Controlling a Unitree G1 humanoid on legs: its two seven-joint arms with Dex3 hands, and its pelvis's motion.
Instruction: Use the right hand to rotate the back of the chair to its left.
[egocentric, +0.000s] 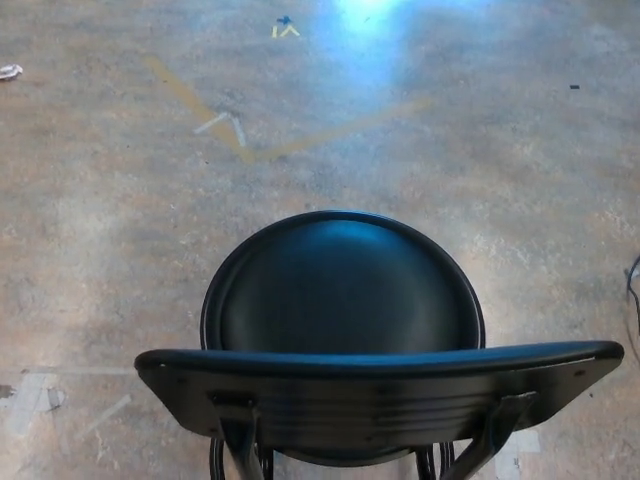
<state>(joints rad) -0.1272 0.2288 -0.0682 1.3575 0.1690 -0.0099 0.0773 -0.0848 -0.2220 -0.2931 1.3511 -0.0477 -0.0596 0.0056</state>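
Note:
A black chair stands right below me in the head view, with its round padded seat (345, 295) facing away from me. Its curved backrest (380, 385) runs across the bottom of the picture, from the lower left to the right edge, nearest to me. Black metal posts (235, 440) carry the backrest down out of view. Neither of my hands shows in this frame.
The chair stands on a worn concrete floor (110, 230) with faded yellow lines (200, 110) and white tape marks (225, 122). A dark cable (632, 285) shows at the right edge. A small white scrap (10, 71) lies at the far left.

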